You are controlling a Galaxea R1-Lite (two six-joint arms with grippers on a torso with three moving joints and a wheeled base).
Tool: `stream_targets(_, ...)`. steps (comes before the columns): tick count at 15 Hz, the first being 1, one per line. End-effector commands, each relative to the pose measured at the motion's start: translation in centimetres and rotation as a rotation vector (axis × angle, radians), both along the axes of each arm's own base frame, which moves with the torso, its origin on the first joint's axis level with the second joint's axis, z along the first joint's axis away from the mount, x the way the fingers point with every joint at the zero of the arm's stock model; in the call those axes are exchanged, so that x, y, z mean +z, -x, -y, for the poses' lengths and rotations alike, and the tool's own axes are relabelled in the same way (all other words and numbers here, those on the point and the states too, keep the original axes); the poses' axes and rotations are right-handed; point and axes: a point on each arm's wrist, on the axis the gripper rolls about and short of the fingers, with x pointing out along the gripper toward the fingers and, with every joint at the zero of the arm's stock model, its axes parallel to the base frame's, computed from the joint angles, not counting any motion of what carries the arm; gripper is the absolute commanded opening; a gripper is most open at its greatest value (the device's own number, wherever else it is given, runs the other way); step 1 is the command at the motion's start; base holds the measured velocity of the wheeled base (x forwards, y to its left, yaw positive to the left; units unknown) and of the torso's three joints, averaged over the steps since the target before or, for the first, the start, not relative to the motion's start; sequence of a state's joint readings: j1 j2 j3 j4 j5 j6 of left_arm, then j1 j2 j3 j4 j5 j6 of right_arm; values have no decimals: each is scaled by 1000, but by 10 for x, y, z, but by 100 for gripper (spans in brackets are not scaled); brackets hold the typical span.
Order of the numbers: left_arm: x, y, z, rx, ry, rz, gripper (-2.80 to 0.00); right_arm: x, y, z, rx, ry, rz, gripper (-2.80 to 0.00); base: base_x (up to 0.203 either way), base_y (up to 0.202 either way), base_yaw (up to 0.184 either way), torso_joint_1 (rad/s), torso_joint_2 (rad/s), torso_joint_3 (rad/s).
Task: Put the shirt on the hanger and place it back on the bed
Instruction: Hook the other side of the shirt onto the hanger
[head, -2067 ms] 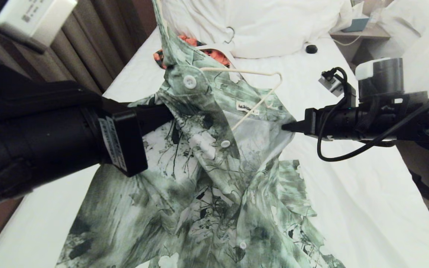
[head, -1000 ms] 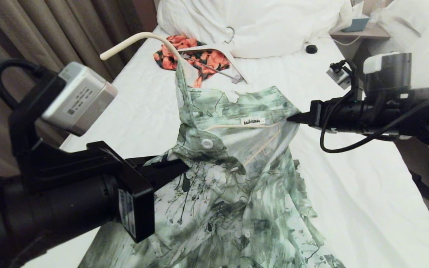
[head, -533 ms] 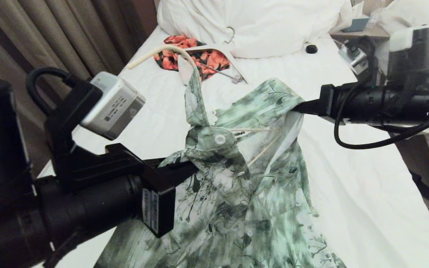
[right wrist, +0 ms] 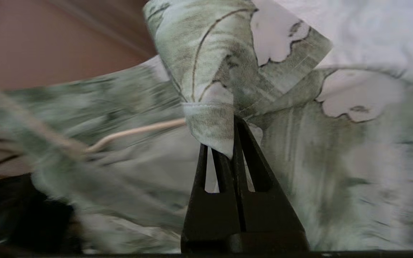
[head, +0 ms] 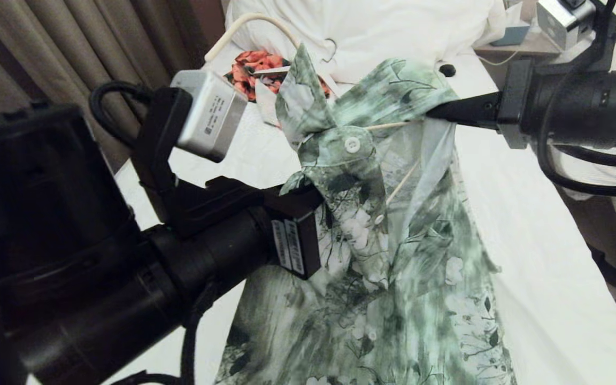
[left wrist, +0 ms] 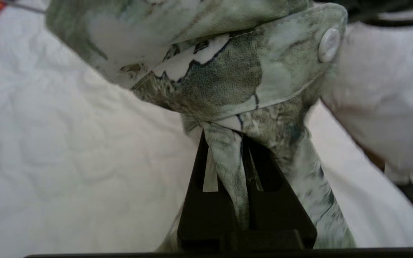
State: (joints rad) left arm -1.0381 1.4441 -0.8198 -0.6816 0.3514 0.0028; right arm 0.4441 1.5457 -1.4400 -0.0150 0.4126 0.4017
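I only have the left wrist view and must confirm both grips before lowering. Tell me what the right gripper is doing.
Observer: The right gripper is shut on the shirt at the collar edge.
Operator: Report the hanger.
Observer: The hanger sits inside the shirt; its hook arcs up out of the neck.
Operator: State what lies behind the shirt.
Observer: An orange floral garment on the bed, by the pillows.

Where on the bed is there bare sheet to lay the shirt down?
Bare sheet lies on the bed right of the shirt, below the right tool. Crowded toward the pillows: the orange garment and a thick white hanger.
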Motion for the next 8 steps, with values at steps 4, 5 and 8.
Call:
stream_targets(4, -15, -16, 32, 9, 145, 80, -280, 21, 25, -13, 89, -31, 53, -280, 0, 0, 0, 0, 0, 0)
stream_targets(5, -15, -16, 36, 5, 177, 99, -280, 23, 31, -17, 112, -27, 46, -280, 0, 0, 0, 0, 0, 0)
stream_targets(8, -10, -15, 35, 20, 204, 114, -280, 18, 48, -23, 170, 10, -20, -280, 0, 0, 0, 0, 0, 0)
